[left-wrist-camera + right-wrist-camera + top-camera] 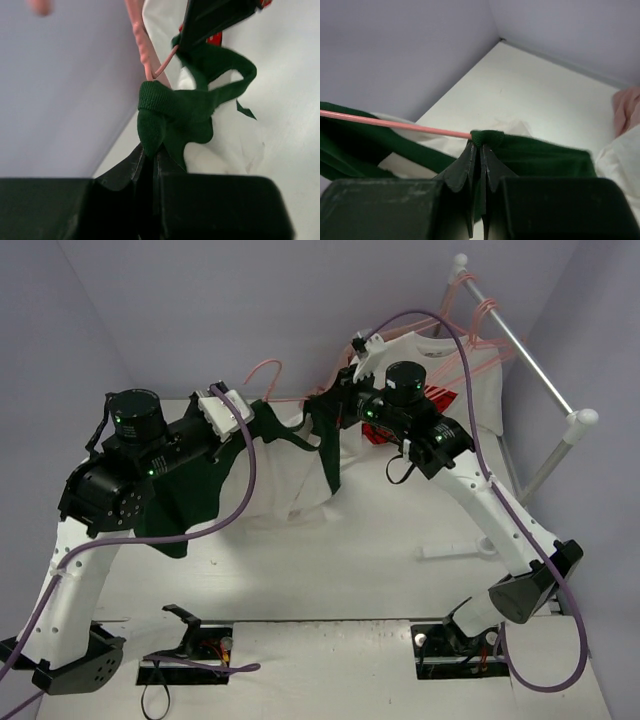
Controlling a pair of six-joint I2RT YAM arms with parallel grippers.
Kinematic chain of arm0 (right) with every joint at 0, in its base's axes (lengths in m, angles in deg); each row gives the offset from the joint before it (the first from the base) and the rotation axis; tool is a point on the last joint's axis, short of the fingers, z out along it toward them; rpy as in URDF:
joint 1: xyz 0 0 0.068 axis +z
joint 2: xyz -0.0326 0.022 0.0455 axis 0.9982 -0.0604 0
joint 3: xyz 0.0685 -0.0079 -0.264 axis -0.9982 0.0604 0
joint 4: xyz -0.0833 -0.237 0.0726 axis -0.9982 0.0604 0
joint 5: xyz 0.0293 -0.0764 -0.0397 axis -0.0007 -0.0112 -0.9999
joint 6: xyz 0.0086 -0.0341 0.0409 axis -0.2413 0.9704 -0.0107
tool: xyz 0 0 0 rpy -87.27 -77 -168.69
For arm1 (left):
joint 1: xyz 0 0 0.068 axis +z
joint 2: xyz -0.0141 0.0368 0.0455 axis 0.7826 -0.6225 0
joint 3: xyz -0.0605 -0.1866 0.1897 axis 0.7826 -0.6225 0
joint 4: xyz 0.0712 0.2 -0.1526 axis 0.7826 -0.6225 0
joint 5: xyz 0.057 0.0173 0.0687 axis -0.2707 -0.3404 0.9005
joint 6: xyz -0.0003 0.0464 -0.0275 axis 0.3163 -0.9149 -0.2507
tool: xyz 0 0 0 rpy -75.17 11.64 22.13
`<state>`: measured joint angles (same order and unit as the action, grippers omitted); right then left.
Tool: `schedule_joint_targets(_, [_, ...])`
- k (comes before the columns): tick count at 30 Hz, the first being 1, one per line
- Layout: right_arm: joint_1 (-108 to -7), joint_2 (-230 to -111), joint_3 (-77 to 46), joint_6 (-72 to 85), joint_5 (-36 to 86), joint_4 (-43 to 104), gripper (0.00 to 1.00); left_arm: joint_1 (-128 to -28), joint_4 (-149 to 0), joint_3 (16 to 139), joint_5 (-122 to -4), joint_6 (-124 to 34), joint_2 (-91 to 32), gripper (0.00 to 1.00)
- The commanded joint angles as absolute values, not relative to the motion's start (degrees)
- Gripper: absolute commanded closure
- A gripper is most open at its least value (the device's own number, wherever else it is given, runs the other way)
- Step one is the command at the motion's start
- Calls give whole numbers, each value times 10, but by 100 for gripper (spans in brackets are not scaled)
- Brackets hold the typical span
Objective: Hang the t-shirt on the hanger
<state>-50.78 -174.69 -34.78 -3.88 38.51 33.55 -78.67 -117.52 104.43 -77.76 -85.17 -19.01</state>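
White surface (330, 580) fills most of the top view, walled in by pale lilac panels. At 2 o'clock a metal rack (525, 345) runs along the edge, with spare pink hangers (482, 312) hooked near its far end and a logo shirt (470, 380), white with red print, hanging below the rod.

From 7 o'clock the left arm (150, 455) bends in over the surface. The right arm (480, 490) reaches from 5 o'clock toward the far middle. A purple cable (470, 410) loops over the right arm.

Between the two wrists, at about 12 o'clock from the middle of the surface, hangs the t-shirt (295, 470). Its top edge is lifted and stretched from one wrist to the other. The white body sags to the surface, and a dark green part spreads toward 9 o'clock under the left arm.

Behind the lifted edge sits the hanger (143, 50), thin and pink, with its hook rising at 11 o'clock in the top view.

In the left wrist view the left fingers (141, 162) are pinched tight on a ribbed green hem of the t-shirt, with the hanger's rod just beyond the bunched cloth. In the right wrist view the right fingers (467, 160) are likewise clamped on a ribbed green edge, and the pink rod comes in from 9 o'clock and meets the cloth right at the tips.
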Motion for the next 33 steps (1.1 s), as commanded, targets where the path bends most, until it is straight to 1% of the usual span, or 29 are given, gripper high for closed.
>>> schedule_joint_targets(1, [-488,-1751,-417,18,381,319,100,-815,-1050,1102,-798,-823,-207,100])
schedule_joint_targets(6, [-482,-1751,-461,59,404,322,100,-816,-932,1058,-811,-779,-170,100])
schedule_joint_targets(10, [-463,-1750,-481,81,430,322,100,-816,-912,1046,-796,-764,-161,100])
schedule_joint_targets(13, [-452,-1747,-475,95,437,322,100,-816,-893,997,-802,-741,-148,100])
schedule_joint_targets(17, [-451,-1736,-442,110,435,321,100,-816,-870,907,-844,-690,-122,100])
schedule_joint_targets(20, [-451,-1722,-394,114,434,321,100,-816,-834,809,-877,-642,-85,100])
schedule_joint_targets(21, [-451,-1716,-375,115,436,321,100,-816,-827,774,-883,-626,-77,100])
schedule_joint_targets(22, [-451,-1714,-371,116,438,321,100,-816,-818,767,-884,-616,-67,100])
schedule_joint_targets(26, [-448,-1698,-299,116,458,320,100,-816,-772,676,-881,-574,-28,100])
schedule_joint_targets(29, [-441,-1692,-269,115,460,319,100,-816,-720,632,-880,-546,-18,100])
schedule_joint_targets(33, [-435,-1690,-252,111,455,319,100,-816,-709,621,-893,-530,-27,100])
